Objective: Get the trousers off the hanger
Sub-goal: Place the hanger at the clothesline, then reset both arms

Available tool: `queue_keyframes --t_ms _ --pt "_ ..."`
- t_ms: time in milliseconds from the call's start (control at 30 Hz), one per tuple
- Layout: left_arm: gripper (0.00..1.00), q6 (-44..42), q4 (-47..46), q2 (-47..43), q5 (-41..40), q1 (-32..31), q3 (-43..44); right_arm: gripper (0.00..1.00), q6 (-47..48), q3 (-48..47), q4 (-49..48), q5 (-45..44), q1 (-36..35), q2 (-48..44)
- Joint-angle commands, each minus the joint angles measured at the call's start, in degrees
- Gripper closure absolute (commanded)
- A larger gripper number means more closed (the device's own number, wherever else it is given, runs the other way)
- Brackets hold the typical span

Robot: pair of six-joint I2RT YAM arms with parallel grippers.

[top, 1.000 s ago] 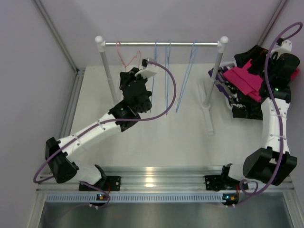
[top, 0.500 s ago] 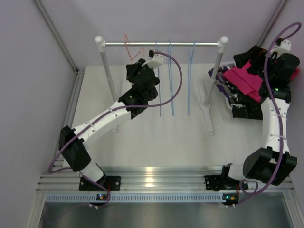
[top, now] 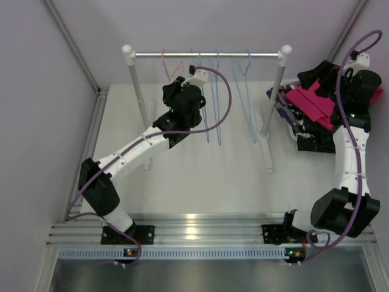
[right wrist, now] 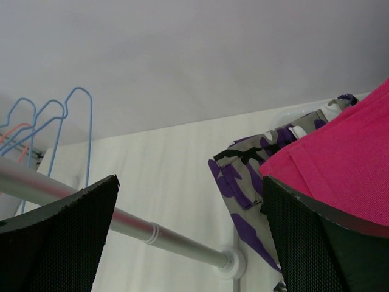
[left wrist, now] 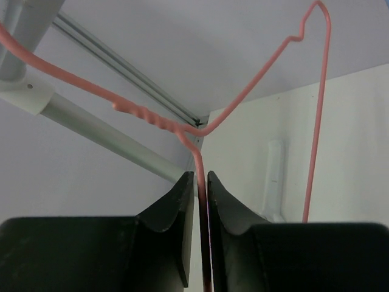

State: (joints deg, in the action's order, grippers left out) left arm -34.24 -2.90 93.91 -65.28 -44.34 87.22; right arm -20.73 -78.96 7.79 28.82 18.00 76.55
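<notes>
A bare pink wire hanger (top: 171, 67) hangs by the rail (top: 206, 55) of the clothes rack. My left gripper (top: 175, 84) is just opening to let go of its wire; in the left wrist view the wire (left wrist: 243, 97) runs down between the jaws (left wrist: 200, 182). Trousers lie in a pile at the right: the hot pink pair (top: 311, 101) on top, purple camouflage (top: 284, 104) and black cloth (top: 313, 141) under it. My right gripper (top: 338, 83) is open and empty over the pile, with pink (right wrist: 340, 164) and purple camouflage (right wrist: 243, 176) beside its jaws (right wrist: 189, 182). The yellow-olive pair is not visible.
Three bare blue hangers (top: 214, 91) hang on the rail, also seen in the right wrist view (right wrist: 61, 121). The rack's right post (top: 275, 97) and its foot (top: 267, 152) stand between the hangers and the pile. Walls close in on both sides.
My left arm has stretched back and right, carrying the pink hanger along to the rail. The blue hangers have swung. The right arm has not moved.
</notes>
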Motion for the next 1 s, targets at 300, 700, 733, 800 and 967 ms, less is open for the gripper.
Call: queue_keyframes --t_ms 300,700,733,800,967 --pt "0.6 7.7 5.9 -3.6 -0.6 0.0 -3.2 0.01 -0.1 0.2 -4.6 1.3 -0.3 -0.1" --pt "0.42 25.1 23.8 -12.3 5.4 -0.1 3.5 0.01 -0.9 -1.6 -2.5 2.7 -1.4 -2.0" --pt "0.41 26.6 25.1 -14.7 6.8 -0.1 4.1 0.01 -0.9 -2.3 -2.2 2.7 -1.5 -2.3" --pt "0.39 30.0 28.1 -16.9 10.7 -0.1 5.1 0.01 -1.0 -2.9 -1.1 2.7 -1.7 -3.2" --pt "0.35 32.7 26.5 -26.7 18.4 -0.1 -1.4 0.01 1.7 -3.0 3.4 -1.8 -6.1 -5.9"
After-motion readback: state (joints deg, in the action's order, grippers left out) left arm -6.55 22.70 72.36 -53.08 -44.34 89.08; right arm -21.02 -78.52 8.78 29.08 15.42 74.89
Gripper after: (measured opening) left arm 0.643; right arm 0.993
